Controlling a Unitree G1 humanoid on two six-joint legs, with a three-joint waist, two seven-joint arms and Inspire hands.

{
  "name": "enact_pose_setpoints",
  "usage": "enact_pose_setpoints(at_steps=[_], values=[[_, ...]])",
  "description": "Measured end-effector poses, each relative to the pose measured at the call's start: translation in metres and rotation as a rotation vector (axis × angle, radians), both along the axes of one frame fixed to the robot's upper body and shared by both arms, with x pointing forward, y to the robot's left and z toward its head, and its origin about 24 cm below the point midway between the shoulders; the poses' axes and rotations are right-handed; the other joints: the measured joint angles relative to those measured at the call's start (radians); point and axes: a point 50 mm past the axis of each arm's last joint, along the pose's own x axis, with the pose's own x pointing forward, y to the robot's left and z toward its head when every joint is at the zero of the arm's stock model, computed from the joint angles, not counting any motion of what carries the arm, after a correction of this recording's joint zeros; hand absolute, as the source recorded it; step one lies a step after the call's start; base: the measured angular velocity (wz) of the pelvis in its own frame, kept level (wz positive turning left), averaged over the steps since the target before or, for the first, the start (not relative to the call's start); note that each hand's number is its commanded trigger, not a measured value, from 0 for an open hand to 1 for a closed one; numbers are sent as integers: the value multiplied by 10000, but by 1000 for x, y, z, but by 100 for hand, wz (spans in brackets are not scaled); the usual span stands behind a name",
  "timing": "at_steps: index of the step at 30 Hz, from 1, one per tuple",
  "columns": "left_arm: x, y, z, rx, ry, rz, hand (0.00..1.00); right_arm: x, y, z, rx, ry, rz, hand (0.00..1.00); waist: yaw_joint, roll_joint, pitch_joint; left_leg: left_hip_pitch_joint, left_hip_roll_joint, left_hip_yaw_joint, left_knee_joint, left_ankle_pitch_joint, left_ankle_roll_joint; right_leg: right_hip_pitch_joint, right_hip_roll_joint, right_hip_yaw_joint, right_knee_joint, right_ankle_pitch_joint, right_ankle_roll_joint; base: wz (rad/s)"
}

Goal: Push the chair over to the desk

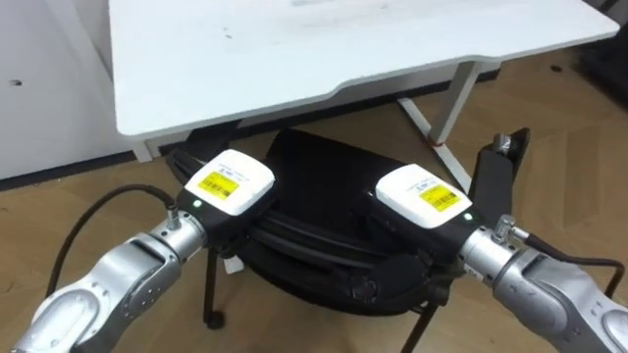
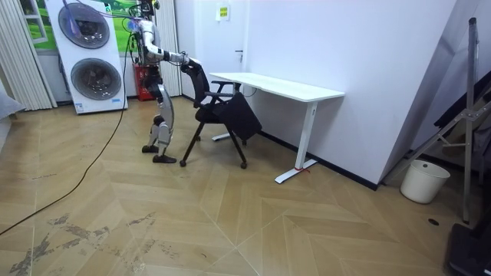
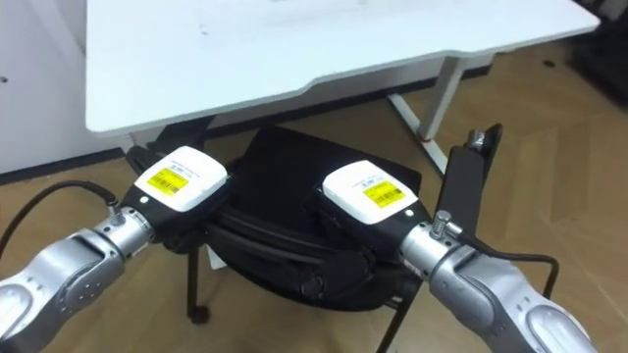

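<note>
Planted side by side, lower centre, on the chair [image 1: 324, 172] back: left hand [image 1: 228, 186], right hand [image 1: 424, 201], probably to drive it squarely under the desk [image 1: 294, 59] above; clasp impossible to tell.

The wooden floor [image 2: 230, 222] carries the chair [image 2: 229, 115] and white desk [image 2: 280, 87].

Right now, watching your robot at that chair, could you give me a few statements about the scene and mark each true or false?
1. The left hand and the right hand are both at the back of the black chair. True.
2. The desk in front of the chair is black. False: it is white.
3. The robot kneels on the floor. False: it stands upright behind the chair.
4. A white bucket stands by the wall at the room view's right. True.
</note>
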Motion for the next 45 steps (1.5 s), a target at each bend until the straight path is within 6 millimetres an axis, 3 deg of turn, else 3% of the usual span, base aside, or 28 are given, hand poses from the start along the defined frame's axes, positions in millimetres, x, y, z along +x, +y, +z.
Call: enact_pose_setpoints(at_steps=[5,10,12,13,15,16,17,18,25,31,33,36,41,45], values=[[-1,0,0,36,22,-45,100,-2,1,-2,60,107,26,100,-232,-11,13,-626,527,1234,1414,-17,-34,381,72,-313,4,-145,25,47],[-3,1,-4,28,165,-5,100,-5,1,-4,144,215,34,100,-234,71,44,-771,594,1329,2187,10,-83,796,48,-471,-46,-539,-14,26],[-4,2,-5,38,202,67,100,-5,2,-4,140,189,41,100,-128,76,36,-1178,500,1424,2686,371,-541,798,-23,-269,-291,-531,-38,9],[-5,2,-6,30,230,55,100,-5,2,-4,115,191,56,100,-104,78,26,-1271,473,1403,2715,320,-527,795,-32,-146,-319,-521,-27,14],[-5,0,-5,-70,221,-35,100,-5,1,-2,100,140,127,100,-30,74,25,-1786,145,1273,1118,319,-392,726,-144,63,-339,-483,3,4],[-5,0,-5,-73,224,-61,100,-5,0,-2,98,149,131,100,-13,85,27,-1935,131,1276,730,641,-317,726,-151,132,-319,-490,31,-34],[-8,2,-7,-43,318,-56,100,-6,0,-4,52,224,99,100,119,58,-38,-1934,110,1342,532,1159,-140,781,-154,386,-314,-468,134,-30],[-8,3,-8,-50,348,-76,100,-7,0,-4,24,168,89,100,82,83,-79,-1785,-7,1338,298,1244,-30,825,-199,427,-481,-400,246,-23],[-11,2,-10,-128,453,-109,100,-7,0,-2,-238,-49,270,100,69,147,-69,-1330,-360,1585,-346,1444,157,863,-505,722,-650,-298,474,-8],[-12,-1,-13,-310,547,12,100,-5,-4,0,-421,-148,133,100,-16,127,-38,-1230,-707,1920,-377,1439,424,245,-1021,1118,600,-535,866,-15],[-12,-2,-13,-355,565,32,100,-4,-6,0,-451,-142,66,100,55,91,-22,-1176,-726,2294,-391,1336,604,46,-1144,1250,948,-604,972,-34],[-12,-1,-12,-373,541,-8,100,-4,-6,0,-455,-155,35,100,137,82,-18,-1196,-735,2495,-328,1266,712,62,-1141,1273,629,-595,990,-23],[-11,-1,-9,-392,429,-137,100,-8,-7,-2,-280,-192,-25,100,300,161,-2,-1297,-515,2517,-377,1255,735,354,-770,1288,-431,-51,1014,-8],[-11,1,-7,-347,327,-160,100,-9,-6,-1,-240,-226,60,100,301,167,-14,-1322,-503,2456,-518,1290,787,569,-694,1209,-932,191,1078,4]])
